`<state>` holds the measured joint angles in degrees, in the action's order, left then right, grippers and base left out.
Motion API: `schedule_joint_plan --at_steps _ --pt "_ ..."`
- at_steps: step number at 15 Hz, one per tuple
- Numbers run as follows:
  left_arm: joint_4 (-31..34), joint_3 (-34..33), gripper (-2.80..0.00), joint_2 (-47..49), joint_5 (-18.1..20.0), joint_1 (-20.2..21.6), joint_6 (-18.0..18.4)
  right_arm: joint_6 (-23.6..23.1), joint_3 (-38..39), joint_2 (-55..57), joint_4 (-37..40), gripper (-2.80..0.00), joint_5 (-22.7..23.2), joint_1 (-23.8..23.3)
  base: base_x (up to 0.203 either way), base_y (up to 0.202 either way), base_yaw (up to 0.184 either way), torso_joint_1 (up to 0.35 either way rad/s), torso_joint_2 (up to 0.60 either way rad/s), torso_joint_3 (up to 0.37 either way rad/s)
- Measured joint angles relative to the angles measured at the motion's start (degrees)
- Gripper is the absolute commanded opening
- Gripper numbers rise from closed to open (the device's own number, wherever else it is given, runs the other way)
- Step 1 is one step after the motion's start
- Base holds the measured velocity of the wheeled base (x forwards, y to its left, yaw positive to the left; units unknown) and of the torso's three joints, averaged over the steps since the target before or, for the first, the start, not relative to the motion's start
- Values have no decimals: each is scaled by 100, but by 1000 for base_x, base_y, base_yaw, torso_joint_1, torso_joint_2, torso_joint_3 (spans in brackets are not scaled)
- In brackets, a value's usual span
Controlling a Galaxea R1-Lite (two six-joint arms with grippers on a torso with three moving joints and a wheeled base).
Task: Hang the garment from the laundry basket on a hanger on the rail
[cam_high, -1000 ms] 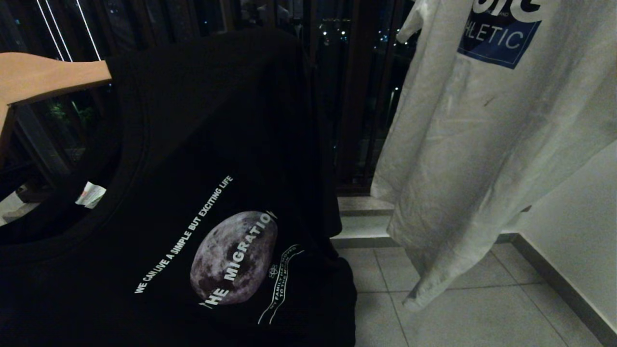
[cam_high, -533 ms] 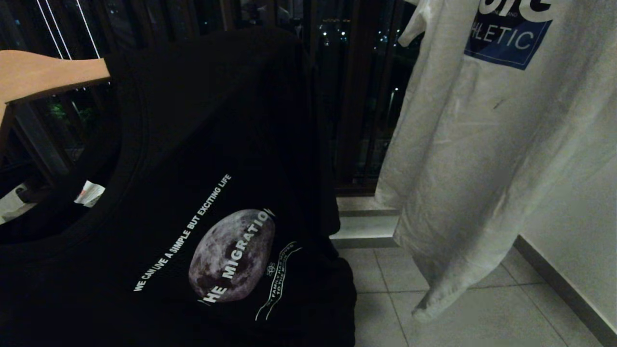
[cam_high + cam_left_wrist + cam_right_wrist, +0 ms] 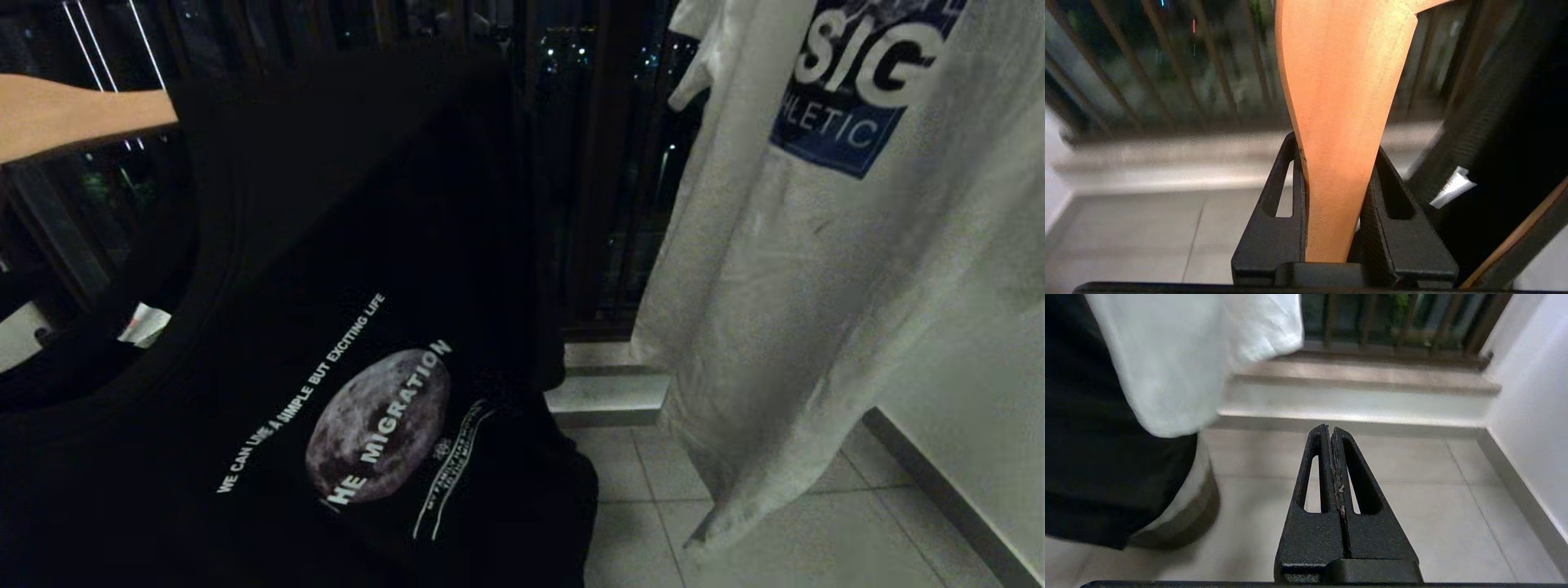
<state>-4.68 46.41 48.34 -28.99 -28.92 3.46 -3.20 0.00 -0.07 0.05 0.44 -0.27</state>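
Close by the hanger (image 3: pixel 1343 122), the left gripper (image 3: pixel 1337 192) squeezes its hard wooden arm, a good place to hold. On the hanger droops the black shirt (image 3: pixel 359 327), soft and floppy, so it could slide off. Beside it hangs a white shirt (image 3: pixel 816 269), maybe in the way. Low down, the right gripper (image 3: pixel 1331 435) is shut and holds nothing.

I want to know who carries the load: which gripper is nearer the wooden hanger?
Left. The left gripper is clamped on the wooden hanger; the right gripper is shut and empty, away from it.
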Motion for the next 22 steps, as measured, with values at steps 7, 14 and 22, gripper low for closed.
schedule_joint_plan --at_steps 7,14,22 --pt "30 56 -280 -22 0 0 14 -6 0 0 0 -280 -2 0 0 0 0 92 -460 -359" --pt "16 52 -280 -51 -2 -7 137 -10 0 0 2 -280 -2 0 0 0 0 155 -483 -331" --pt "15 72 -280 -57 -2 0 224 -17 0 0 2 -280 -2 0 0 0 0 207 -534 -325"
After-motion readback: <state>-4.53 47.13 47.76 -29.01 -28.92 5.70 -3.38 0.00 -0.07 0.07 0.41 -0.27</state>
